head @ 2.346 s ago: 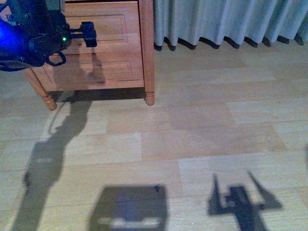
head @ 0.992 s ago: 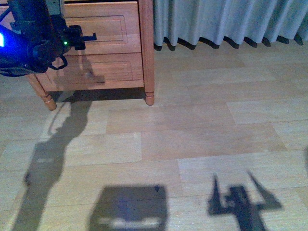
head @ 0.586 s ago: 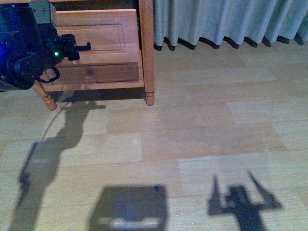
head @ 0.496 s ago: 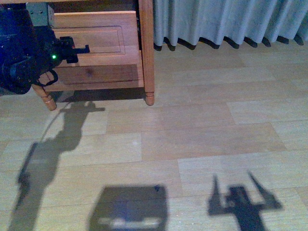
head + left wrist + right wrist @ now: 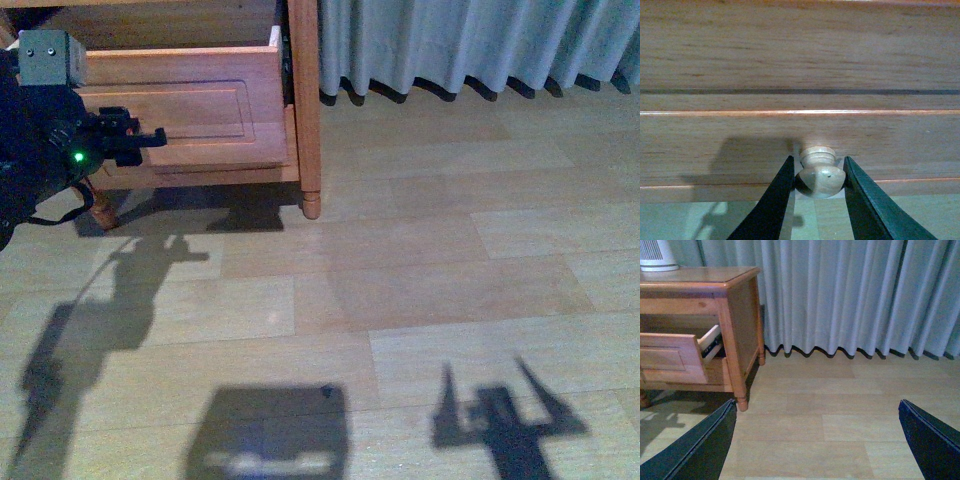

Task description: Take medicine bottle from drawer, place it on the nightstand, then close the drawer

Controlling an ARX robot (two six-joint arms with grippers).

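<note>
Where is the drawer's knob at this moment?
In the left wrist view, the knob sits between the left gripper's fingers, low on the front of the pulled-out drawer.

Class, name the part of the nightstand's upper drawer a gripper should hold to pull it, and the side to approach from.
The round knob on the drawer front, approached head-on. Its wide head on a narrower neck gives jaws two curved sides to clamp. The left gripper holds it so.
</note>
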